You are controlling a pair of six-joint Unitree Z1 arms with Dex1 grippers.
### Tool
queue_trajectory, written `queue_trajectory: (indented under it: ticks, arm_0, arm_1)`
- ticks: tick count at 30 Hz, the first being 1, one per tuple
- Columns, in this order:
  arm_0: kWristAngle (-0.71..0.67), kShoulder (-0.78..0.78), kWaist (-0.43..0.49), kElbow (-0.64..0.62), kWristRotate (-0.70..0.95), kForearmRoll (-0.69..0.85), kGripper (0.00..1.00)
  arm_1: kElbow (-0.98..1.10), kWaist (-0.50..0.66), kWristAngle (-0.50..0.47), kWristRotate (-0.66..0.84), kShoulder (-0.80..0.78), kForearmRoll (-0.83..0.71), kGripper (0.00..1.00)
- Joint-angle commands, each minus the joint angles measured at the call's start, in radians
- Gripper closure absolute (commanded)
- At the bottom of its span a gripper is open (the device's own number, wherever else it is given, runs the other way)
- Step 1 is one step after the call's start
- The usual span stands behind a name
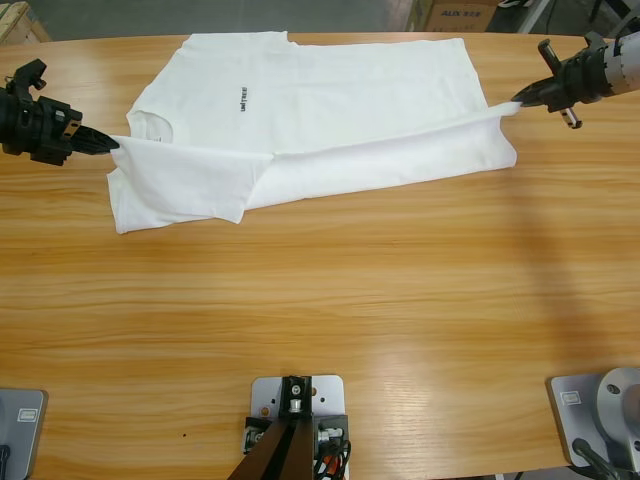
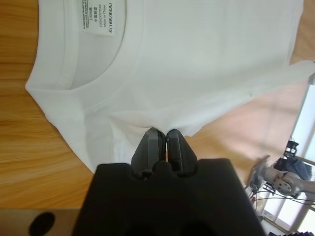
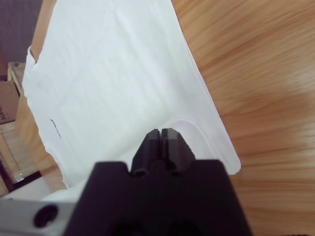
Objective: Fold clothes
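Note:
A white T-shirt (image 1: 330, 90) lies flat at the back of the wooden table (image 1: 330, 300), with small dark chest lettering (image 1: 242, 98). The cloth behind its near long edge is raised and stretched into a ridge between my two grippers. My left gripper (image 1: 108, 145) comes in from the left edge and is shut on the fabric just below the ribbed collar (image 2: 64, 78). The neck label (image 2: 98, 19) shows in the left wrist view, where the left gripper (image 2: 163, 132) pinches the cloth. My right gripper (image 1: 520, 100) reaches from the upper right and is shut on the hem, some way in from the corner, its jaws (image 3: 161, 132) closed on white cloth.
Cardboard boxes (image 1: 460, 12) and a wooden crate (image 1: 20, 20) stand beyond the table's far edge. Bare wood stretches from the shirt to the near edge. The other arm (image 2: 280, 179) shows small in the left wrist view.

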Motion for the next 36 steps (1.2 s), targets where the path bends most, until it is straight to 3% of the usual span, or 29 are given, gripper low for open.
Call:
queue_trajectory:
  ticks: [1, 31, 34, 35, 36]
  arm_0:
    - [0.018, 0.070, 0.008, -0.012, 0.013, 0.005, 1.000]
    - [0.018, 0.093, 0.018, -0.019, 0.026, 0.005, 1.000]
    - [0.018, 0.093, 0.018, -0.018, 0.028, 0.006, 1.000]
    - [0.018, 0.093, 0.018, -0.018, 0.028, 0.007, 1.000]
    - [0.018, 0.093, 0.018, -0.018, 0.028, 0.007, 1.000]
  arm_1:
    - [-0.013, 0.011, 0.012, -0.013, 0.062, 0.009, 1.000]
    - [-0.093, 0.029, 0.036, -0.014, 0.126, 0.026, 0.989]
    - [-0.109, 0.034, 0.036, -0.022, 0.132, 0.046, 0.290]
    - [-0.113, 0.035, 0.036, -0.024, 0.134, 0.048, 0.102]
    - [-0.118, 0.037, 0.035, -0.026, 0.135, 0.053, 0.011]
